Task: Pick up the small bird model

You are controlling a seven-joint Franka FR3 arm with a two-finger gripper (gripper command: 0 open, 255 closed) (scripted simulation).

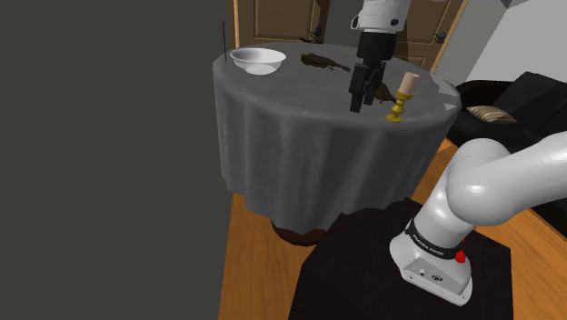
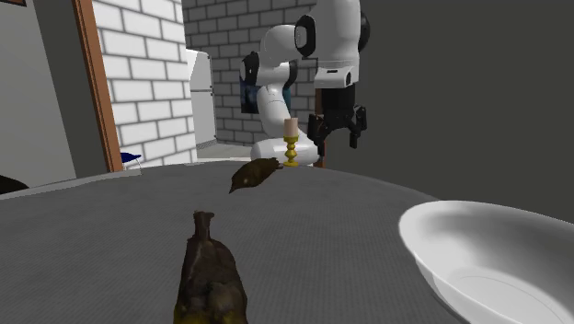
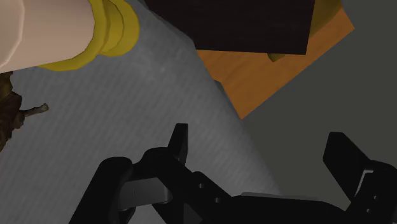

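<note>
- The small brown bird model (image 2: 253, 175) lies on the grey-clothed round table (image 1: 309, 155), just beside the gold candlestick (image 1: 398, 107).
- The black gripper (image 3: 257, 143) hovers near it, fingers wide apart and holding nothing.
- A second bird model (image 1: 320, 61) lies near the white bowl (image 1: 257, 61).

surface (image 1: 300, 95): round, draped in grey cloth | white bowl (image 1: 258, 61): on surface, shoulder view's far left | yellow candle holder (image 1: 397, 114): upright on surface, right of bowl, pale candle (image 1: 407, 84) in it | black sofa (image 1: 527, 91): beyond surface, right | floor (image 1: 254, 259): wood
</note>
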